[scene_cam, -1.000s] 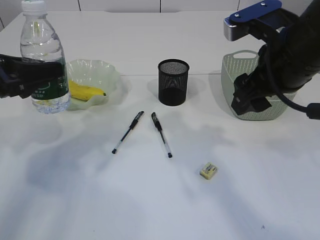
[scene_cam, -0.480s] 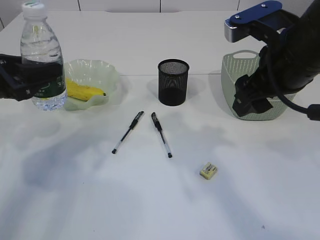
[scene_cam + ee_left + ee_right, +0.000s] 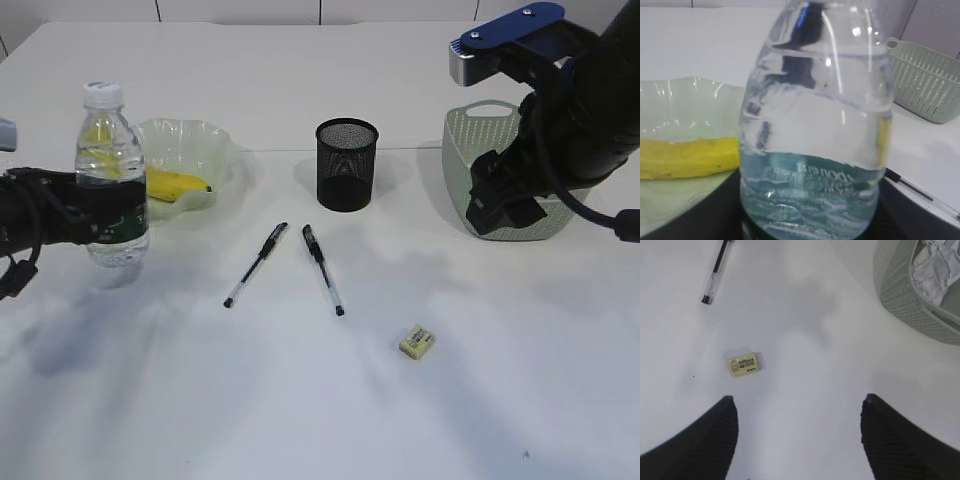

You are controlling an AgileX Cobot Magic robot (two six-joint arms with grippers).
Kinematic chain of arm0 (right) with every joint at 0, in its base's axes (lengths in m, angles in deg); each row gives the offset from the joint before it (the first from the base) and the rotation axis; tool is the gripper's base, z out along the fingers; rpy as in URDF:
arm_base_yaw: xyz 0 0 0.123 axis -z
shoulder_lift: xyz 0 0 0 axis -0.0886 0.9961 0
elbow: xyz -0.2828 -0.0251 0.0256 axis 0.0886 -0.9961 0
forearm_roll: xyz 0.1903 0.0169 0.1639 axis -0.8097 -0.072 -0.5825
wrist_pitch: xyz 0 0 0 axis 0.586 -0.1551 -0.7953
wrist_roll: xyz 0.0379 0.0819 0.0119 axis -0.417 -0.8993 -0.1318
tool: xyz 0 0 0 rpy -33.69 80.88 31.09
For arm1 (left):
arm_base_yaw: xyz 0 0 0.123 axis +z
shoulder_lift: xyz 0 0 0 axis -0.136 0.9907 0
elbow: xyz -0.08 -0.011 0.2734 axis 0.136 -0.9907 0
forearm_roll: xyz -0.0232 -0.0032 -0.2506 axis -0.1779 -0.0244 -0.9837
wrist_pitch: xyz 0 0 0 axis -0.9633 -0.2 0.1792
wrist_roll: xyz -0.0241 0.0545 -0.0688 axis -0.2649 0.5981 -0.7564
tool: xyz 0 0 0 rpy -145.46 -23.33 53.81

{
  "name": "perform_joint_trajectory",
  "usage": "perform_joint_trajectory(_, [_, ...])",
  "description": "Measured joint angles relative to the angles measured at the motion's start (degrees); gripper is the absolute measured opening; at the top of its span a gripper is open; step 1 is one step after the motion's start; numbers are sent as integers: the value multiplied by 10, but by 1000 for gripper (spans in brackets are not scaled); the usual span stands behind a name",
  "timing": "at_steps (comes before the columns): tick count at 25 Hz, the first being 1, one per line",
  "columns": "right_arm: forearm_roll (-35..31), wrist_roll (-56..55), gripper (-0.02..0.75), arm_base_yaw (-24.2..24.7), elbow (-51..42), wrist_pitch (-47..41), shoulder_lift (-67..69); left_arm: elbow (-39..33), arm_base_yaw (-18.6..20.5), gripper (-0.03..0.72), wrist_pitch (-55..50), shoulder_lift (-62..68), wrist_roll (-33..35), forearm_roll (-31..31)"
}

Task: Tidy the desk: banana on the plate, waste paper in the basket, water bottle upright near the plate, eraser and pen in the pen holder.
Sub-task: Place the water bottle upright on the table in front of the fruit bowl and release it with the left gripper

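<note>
White desk [image 3: 300,400] meets pale cabinet fronts [image 3: 240,10] behind.

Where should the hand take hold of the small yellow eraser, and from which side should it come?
The eraser lies flat on the bare table, a small low block with nothing beside it. It is probably best gripped from straight above, fingers closing across its two long edges, the narrower span. The open right hand already looks down near it.
</note>
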Motion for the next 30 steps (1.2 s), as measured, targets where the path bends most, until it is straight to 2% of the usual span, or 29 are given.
perform_joint_trajectory(5, [0, -1, 571, 0, 0, 0, 0, 1, -39, 387, -1, 40, 54, -44])
perform_joint_trajectory(9, [1, -1, 571, 0, 0, -1, 0, 5, -53, 387, -2, 68, 79, -82])
perform_joint_trajectory(23, [1, -1, 570, 0, 0, -10, 0, 66, -58, 386, 12, 141, 84, -99])
perform_joint_trajectory(30, [1, -1, 570, 0, 0, -15, 0, 72, -58, 386, 29, 153, 85, -103])
